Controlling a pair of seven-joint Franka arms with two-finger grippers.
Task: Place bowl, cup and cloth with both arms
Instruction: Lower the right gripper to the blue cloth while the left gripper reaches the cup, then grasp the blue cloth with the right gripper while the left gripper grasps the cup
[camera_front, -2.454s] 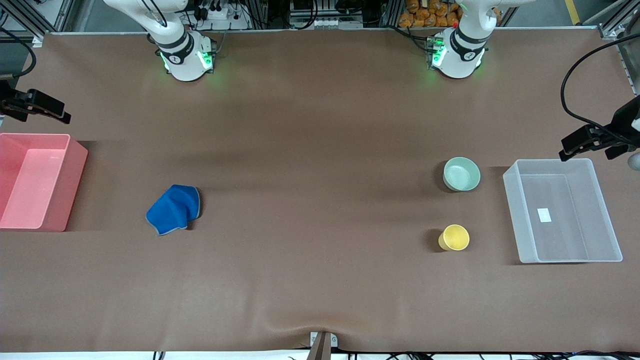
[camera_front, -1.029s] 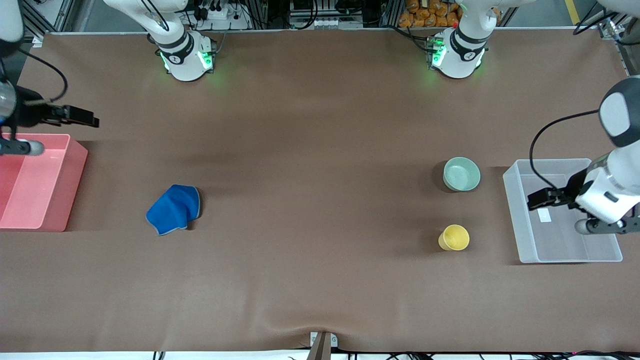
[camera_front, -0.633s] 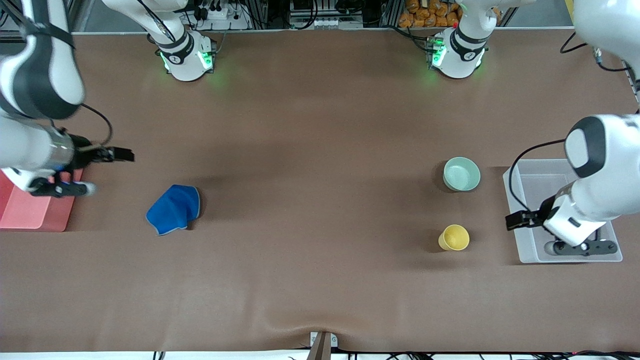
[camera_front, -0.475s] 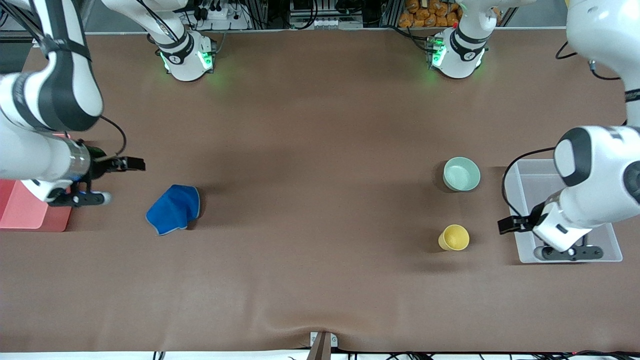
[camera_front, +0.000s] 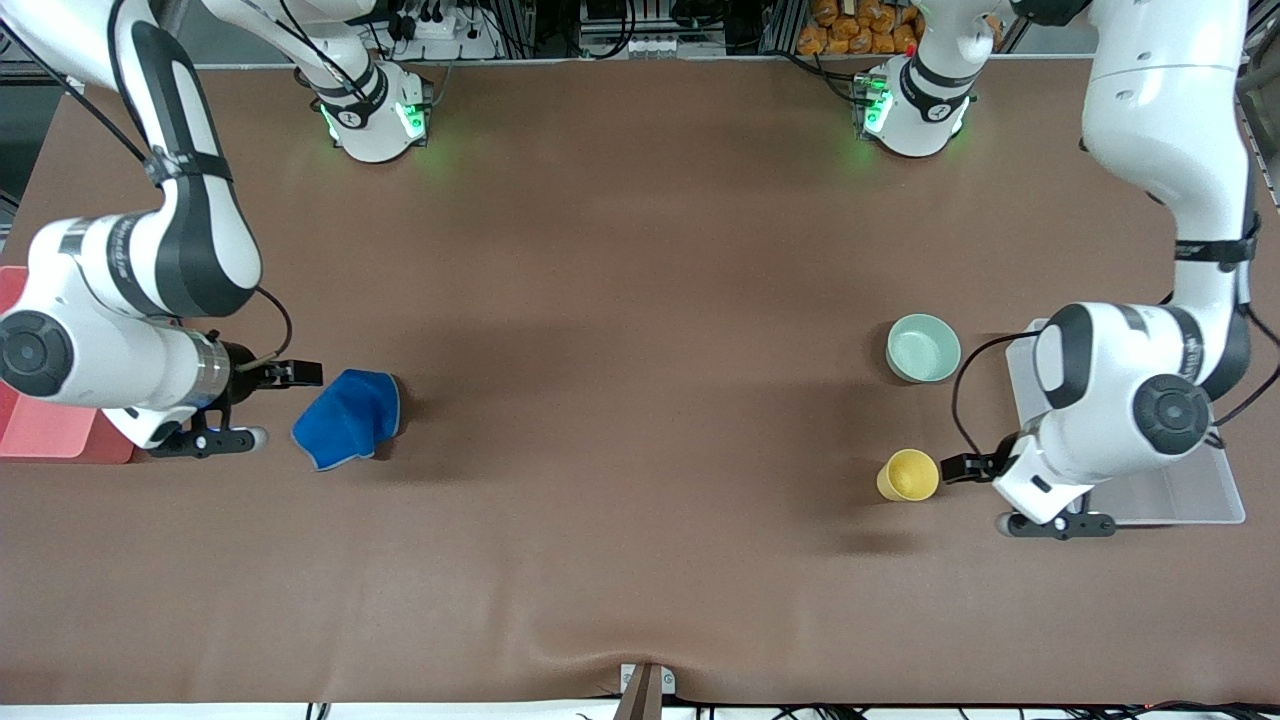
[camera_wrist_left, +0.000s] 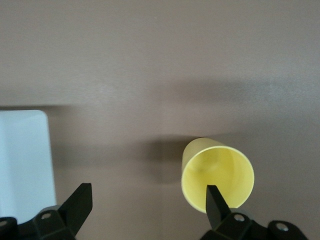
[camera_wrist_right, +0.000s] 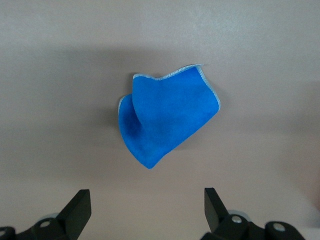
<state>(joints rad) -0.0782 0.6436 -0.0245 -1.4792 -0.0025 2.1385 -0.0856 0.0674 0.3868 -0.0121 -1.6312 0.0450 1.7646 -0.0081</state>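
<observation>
here the left gripper (camera_wrist_left: 145, 200) hangs over the table (camera_front: 640, 400) between the clear bin (camera_front: 1180, 495) and the cup (camera_front: 908, 475), fingers spread wide and holding nothing; the yellow cup stands just beside one fingertip. the mint bowl (camera_front: 923, 347) sits farther from the front camera than the cup. the right gripper (camera_wrist_right: 145, 202) hovers beside the crumpled blue cloth (camera_front: 348, 418), toward the pink bin (camera_front: 50, 435), its fingers likewise apart and empty. no readable writing shows on anything.
</observation>
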